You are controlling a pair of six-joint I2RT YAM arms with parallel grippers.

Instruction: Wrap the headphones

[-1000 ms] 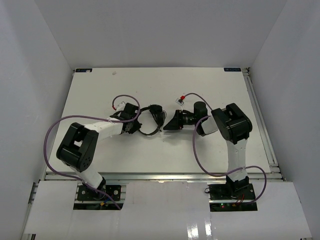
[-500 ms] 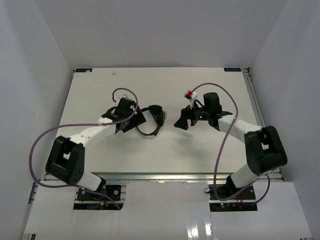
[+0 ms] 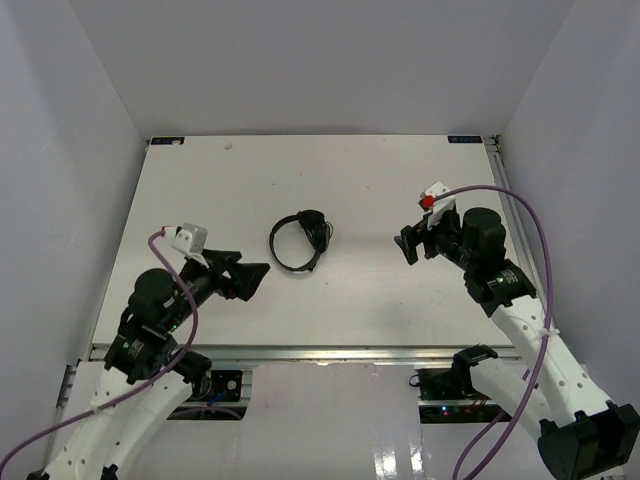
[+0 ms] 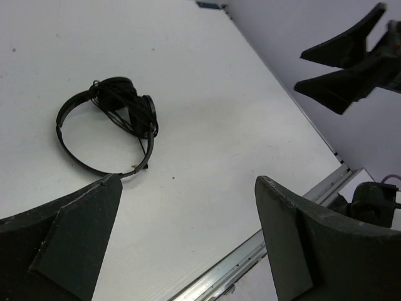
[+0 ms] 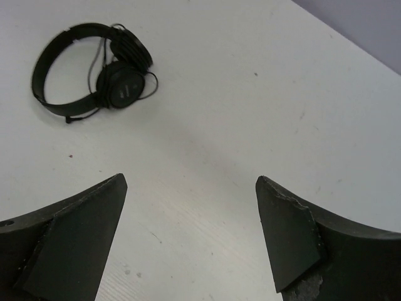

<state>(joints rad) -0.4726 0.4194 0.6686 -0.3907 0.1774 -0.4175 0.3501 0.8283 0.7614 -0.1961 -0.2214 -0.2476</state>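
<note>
Grippers first: left gripper (image 4: 188, 182) has its jaws spread wide with nothing between them, held over the front-left of the flat white tabletop (image 3: 200, 190). Right gripper (image 5: 188, 179) is the same: wide, empty, over the right side. Both are well apart from the target.

Small black over-ear headphones (image 3: 313, 225) lie flat mid-tabletop, between the two arms. Round padded earcups (image 4: 125, 103) sit together at one end of the thin arched headband (image 4: 59, 125). Thin black cord (image 5: 133, 49) looks bunched around them, with a few loose loops sticking out.

Handling guess: light, so it will likely skid on the smooth surface if nudged. Headband is probably springy, cord limp and prone to snag. Best pinch point is the earcup pair, or the headband right beside it. Avoid grabbing the cord alone, since that would likely pull the bundle loose.
</note>
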